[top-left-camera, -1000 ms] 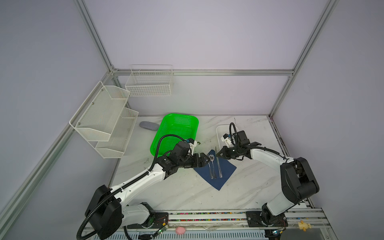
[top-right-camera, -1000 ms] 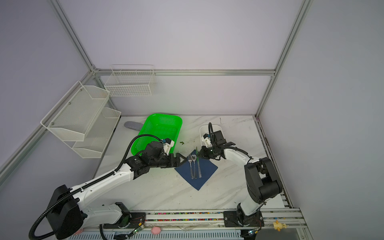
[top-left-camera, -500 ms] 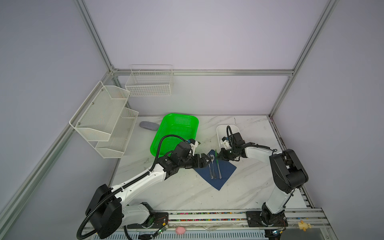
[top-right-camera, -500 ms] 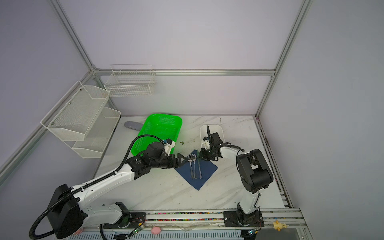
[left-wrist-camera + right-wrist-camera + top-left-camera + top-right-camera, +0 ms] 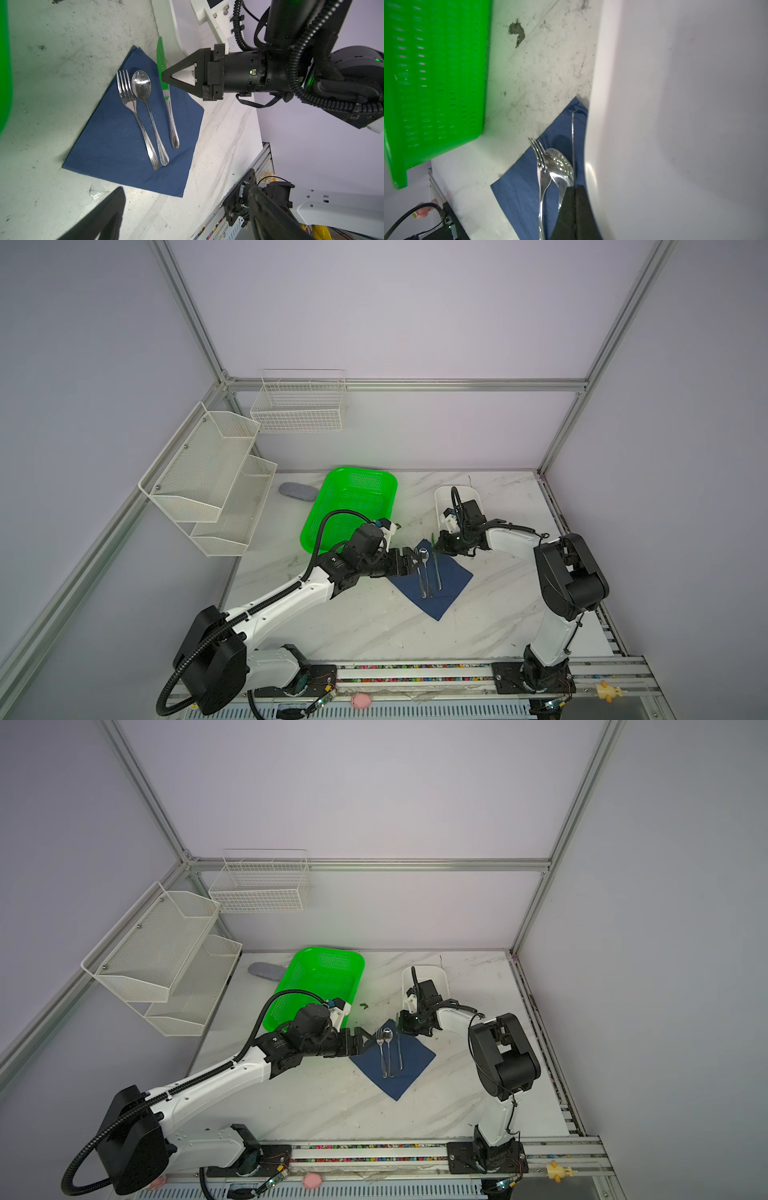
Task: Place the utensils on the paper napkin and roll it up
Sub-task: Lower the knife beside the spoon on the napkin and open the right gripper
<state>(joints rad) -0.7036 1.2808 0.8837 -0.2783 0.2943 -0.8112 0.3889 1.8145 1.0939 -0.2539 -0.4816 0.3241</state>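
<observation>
So your right gripper (image 5: 165, 78) is sitting with its fingers pinched fully together. The tips are landing right on the blade of the knife (image 5: 171, 116), up by the corner of the paper napkin (image 5: 116, 141) that's pointing toward the white tray (image 5: 675, 104). Honestly, the tray wall is filling most of the right wrist view, so I can't tell if those tips are nipping the blade or just touching it. The knife handle is lying on the navy sheet, running away from the tips. The blade's point is poking out past the napkin's edge just beyond them.

Your left gripper (image 5: 368, 1041) is hovering with its fingers spread wide, holding nothing and aiming across at the right fingers. The fork (image 5: 126, 97) is lying just ahead of those open tips, and the spoon (image 5: 142, 83) is lying just beside it. That means both are sitting between your two sets of fingers, with the knife on the right gripper's side. All three pieces are lying side by side on the napkin, which is lying flat and unrolled on the table (image 5: 52, 62). The green basket (image 5: 328, 506) is sitting near your left fingers, on the side away from the napkin.
</observation>
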